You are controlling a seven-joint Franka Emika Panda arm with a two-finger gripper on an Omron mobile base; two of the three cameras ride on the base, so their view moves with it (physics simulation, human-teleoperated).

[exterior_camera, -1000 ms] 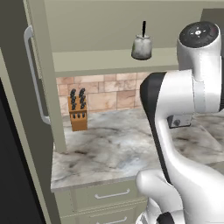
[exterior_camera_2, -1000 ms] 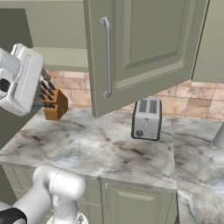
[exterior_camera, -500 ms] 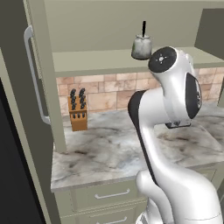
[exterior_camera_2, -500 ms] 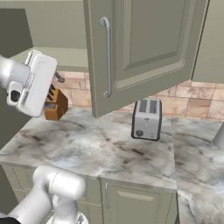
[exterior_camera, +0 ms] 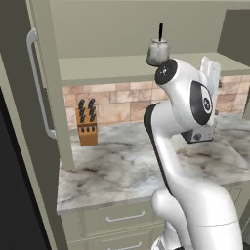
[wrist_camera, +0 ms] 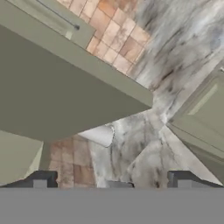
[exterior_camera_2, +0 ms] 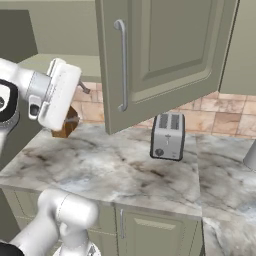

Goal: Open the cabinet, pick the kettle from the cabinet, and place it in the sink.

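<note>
The small silver-grey metal kettle with its thin black handle standing straight up over the lid sits on the bare pale shelf of the tall grey-green wall cabinet, at about 12 o'clock in the left base view, just above my white arm's upper joint. It looks rounded and dull-shiny, a little taller than wide, upright and untouched. The cabinet is open: its recessed-panel door with a long vertical silver bar handle hangs swung out at 12 o'clock in the right base view. My two-finger gripper has its dark tips standing wide apart with nothing between them, at 6 o'clock in the hand view. Below the shelf, on the grey-veined marble counter, stand a wooden knife block and a boxy silver toaster.
</note>
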